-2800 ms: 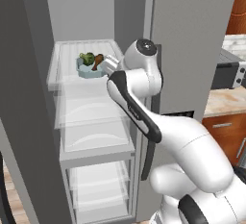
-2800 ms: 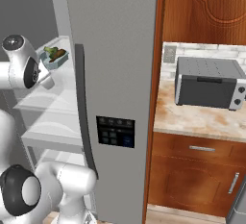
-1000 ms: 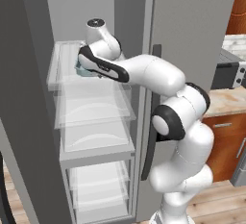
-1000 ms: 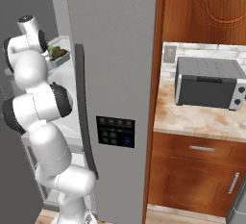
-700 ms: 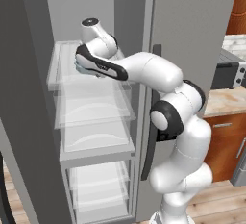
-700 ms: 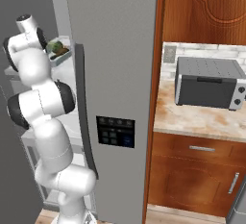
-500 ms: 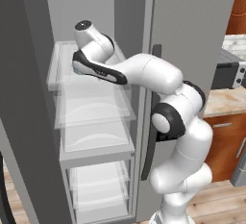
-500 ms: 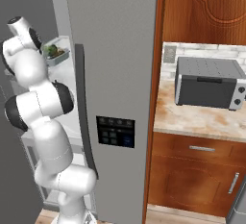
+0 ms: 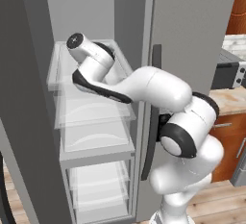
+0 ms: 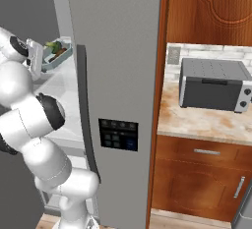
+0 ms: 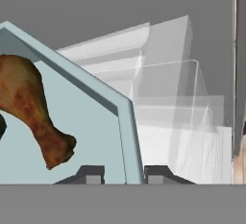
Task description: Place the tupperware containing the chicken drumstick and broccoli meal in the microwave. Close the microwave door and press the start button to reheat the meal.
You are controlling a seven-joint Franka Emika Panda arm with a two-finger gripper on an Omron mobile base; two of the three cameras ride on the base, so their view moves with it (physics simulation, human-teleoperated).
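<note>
Glossy white arm [image 9: 153, 88] built of rounded, bulbous shells, seen mid-frame in the left base view. Dark charcoal rings and caps at each joint [image 9: 178, 141]. Black underside strip along the upper link. Claw [image 11: 123, 174] with two small dark grey fingertips [image 11: 158, 174] at the bottom of the hand view.

Small shallow pale blue-green plastic tub [image 10: 55, 57] held in the claw, up off the top fridge shelf, lidless, tilted a bit. Brown club-shaped chicken drumstick [image 11: 30, 109] lying inside, thin end pointing down toward the rim. Dark green broccoli floret [image 10: 52, 46] tucked in there too.
</note>
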